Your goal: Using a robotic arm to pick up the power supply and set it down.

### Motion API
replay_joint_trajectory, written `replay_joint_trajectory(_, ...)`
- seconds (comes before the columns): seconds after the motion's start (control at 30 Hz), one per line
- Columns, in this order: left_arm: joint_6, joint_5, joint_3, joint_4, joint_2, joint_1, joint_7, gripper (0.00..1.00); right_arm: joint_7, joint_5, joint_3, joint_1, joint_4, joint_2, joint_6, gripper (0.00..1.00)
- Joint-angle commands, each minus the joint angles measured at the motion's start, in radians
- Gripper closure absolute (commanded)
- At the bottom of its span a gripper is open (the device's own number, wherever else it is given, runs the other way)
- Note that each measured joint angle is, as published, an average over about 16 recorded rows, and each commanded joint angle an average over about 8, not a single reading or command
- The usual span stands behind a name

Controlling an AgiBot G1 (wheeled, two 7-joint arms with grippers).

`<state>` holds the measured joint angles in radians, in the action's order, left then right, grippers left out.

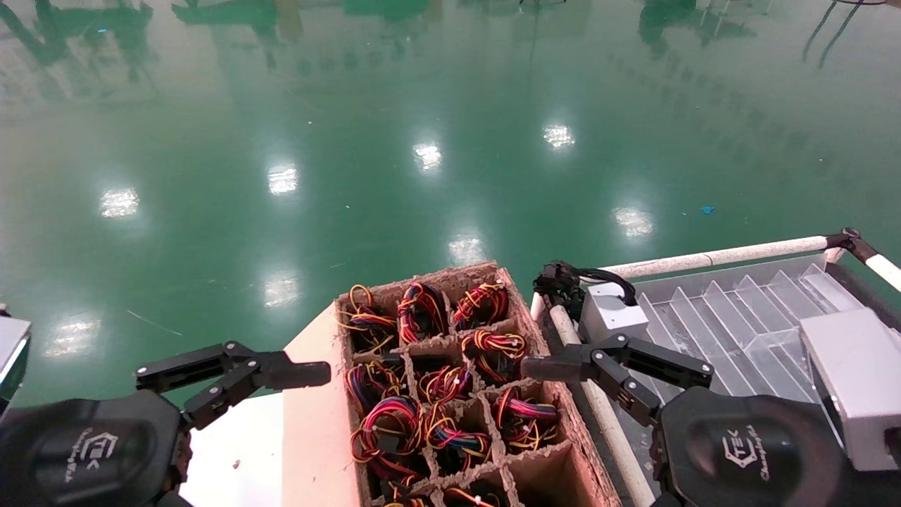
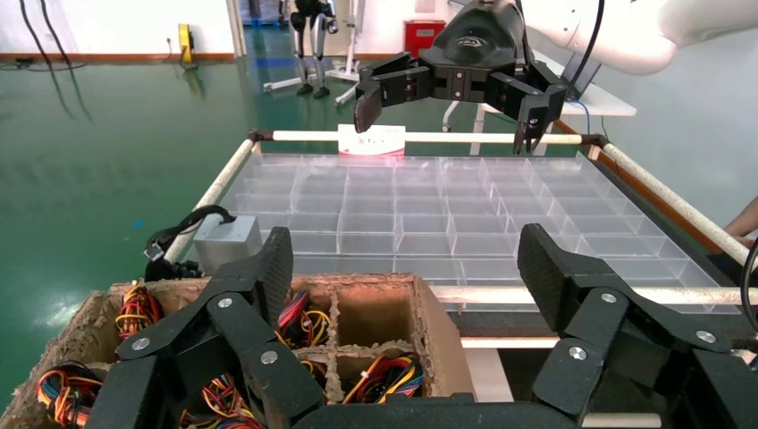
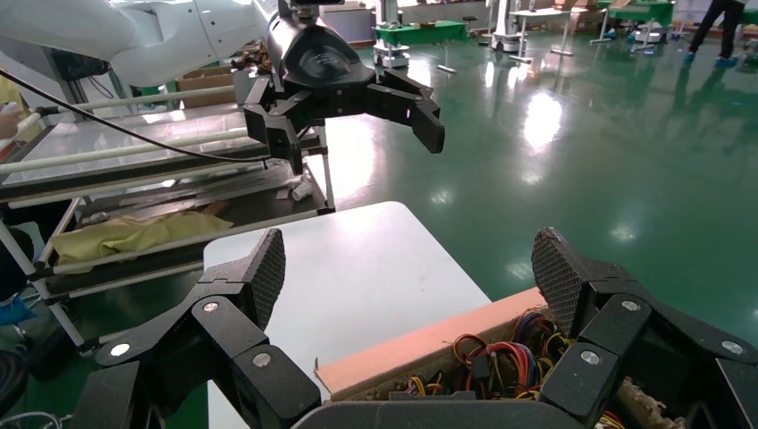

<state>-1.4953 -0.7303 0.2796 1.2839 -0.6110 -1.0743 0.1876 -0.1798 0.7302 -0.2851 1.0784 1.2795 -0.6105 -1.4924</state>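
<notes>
Green glossy floor (image 1: 422,105) lies beyond a cardboard divider box (image 1: 450,394) packed with wire bundles (image 1: 391,422). Left gripper (image 1: 281,391) and right gripper (image 1: 563,384) hover beside it, both spread apart, holding nothing. One grey power supply (image 1: 611,313) sits on the clear tray (image 1: 739,317).

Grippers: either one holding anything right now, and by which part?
Nothing is held. The left gripper and right gripper are both open with bare fingers, hanging on either side of the cardboard box of wire bundles.

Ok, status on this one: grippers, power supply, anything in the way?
Left gripper open, empty, beside cardboard crate. Right gripper open, empty, over crate's right edge. Power supply on clear tray, not gripped. Nothing blocking.
</notes>
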Motion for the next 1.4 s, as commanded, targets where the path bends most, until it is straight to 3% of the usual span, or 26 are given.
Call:
replay_joint_trajectory(0.03,0.0,0.0,0.0,0.0,0.0,0.0,0.0,1.0,0.0,0.0,0.0,0.0,0.0,0.0,0.0,0.0)
replay_joint_trajectory(1.03,0.0,0.0,0.0,0.0,0.0,0.0,0.0,1.0,0.0,0.002,0.0,0.0,0.0,0.001,0.001,0.0)
replay_joint_trajectory(1.2,0.0,0.0,0.0,0.0,0.0,0.0,0.0,1.0,-0.005,0.062,-0.016,0.016,0.011,0.011,0.021,0.0)
replay_joint_trajectory(1.4,0.0,0.0,0.001,-0.001,0.0,-0.001,-0.001,1.0,-0.035,0.221,-0.073,0.064,0.024,0.012,0.062,0.0)
